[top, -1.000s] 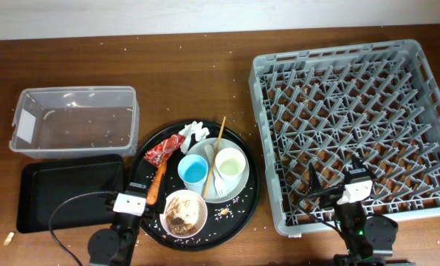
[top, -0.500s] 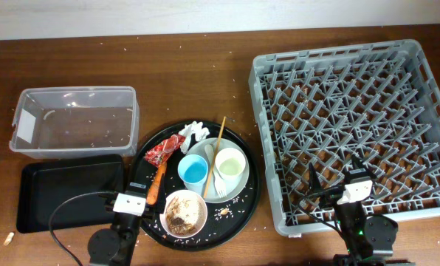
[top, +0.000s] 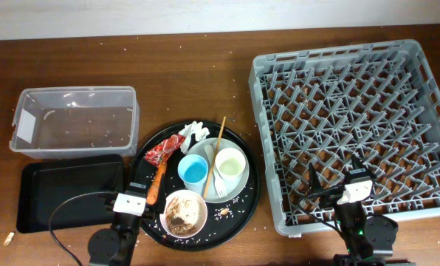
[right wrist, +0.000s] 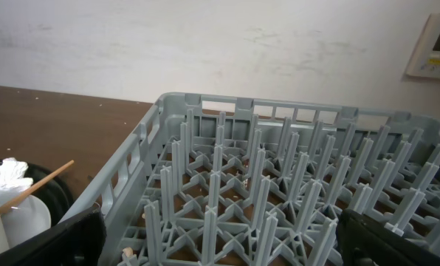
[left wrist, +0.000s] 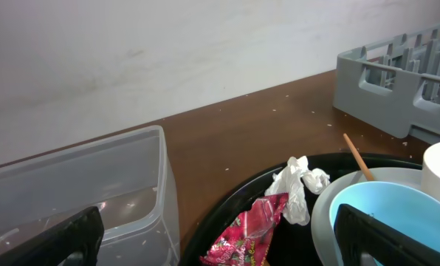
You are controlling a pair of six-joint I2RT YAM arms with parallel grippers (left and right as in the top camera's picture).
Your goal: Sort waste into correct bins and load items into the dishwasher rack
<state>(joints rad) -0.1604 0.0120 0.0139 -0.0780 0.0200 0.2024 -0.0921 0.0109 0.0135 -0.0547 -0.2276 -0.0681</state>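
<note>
On a round black tray (top: 248, 198) lie a red wrapper (top: 163, 151), white tissue (top: 198, 131), an orange stick (top: 156, 185) and a small bowl of brown scraps (top: 184, 213). A white plate (top: 231, 189) there holds a blue cup (top: 193, 171), a pale cup (top: 230, 165), a white fork (top: 210, 164) and a wooden stick (top: 215, 151). The clear tub (top: 76, 91) and shallow black tray (top: 65, 193) are at the left. The grey rack (top: 331, 50) is at the right. My left gripper (top: 128, 201) (left wrist: 220, 247) is open at the round tray's near-left edge. My right gripper (top: 353, 188) (right wrist: 220, 240) is open over the rack's near edge.
Rice grains and crumbs are scattered on the round tray and the wooden table. A small scrap (top: 9, 238) lies at the table's front left. A cable loops beside the left arm over the shallow black tray. A wall stands behind the table.
</note>
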